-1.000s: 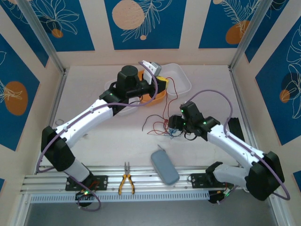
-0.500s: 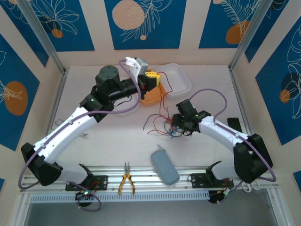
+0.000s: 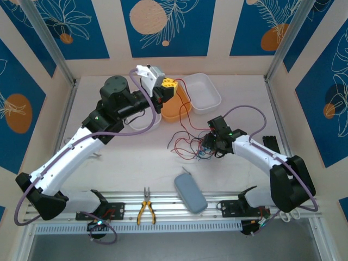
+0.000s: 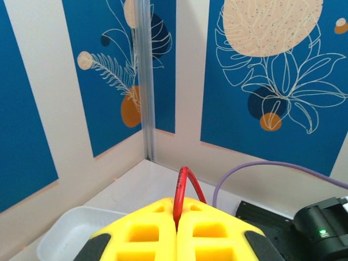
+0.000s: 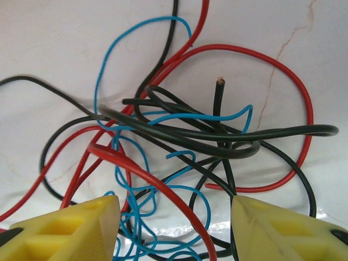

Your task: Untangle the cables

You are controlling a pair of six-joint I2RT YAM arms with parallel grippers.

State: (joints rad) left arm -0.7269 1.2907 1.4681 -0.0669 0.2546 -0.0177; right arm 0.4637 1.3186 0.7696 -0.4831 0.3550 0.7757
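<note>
Blue walls with leaf drawings are standing around a pale table [image 3: 125, 157]. My left pincer [image 4: 176, 225] is squeezing shut, its yellow tips pressing together on one red cable [image 4: 181, 187]. That cable is poking up from between the tips. I am holding it high, over the orange bowl [image 3: 179, 111], and I think that is to pull it up and away from the others. From there it is hanging down to the messy pile of cables [image 3: 190, 144], which is lying on the table between my two arms. My left arm is reaching far forward and up, with its hand lifted well off the table.

My right pincer [image 5: 174, 212] is sitting low over the pile with its tips wide apart. Red, black and blue cables are looping between the tips, but nothing is being squeezed there. I think it is getting ready to hold the pile down or to pick another strand. My right arm is bending in from the side, with its hand pointing down at the mess.
</note>
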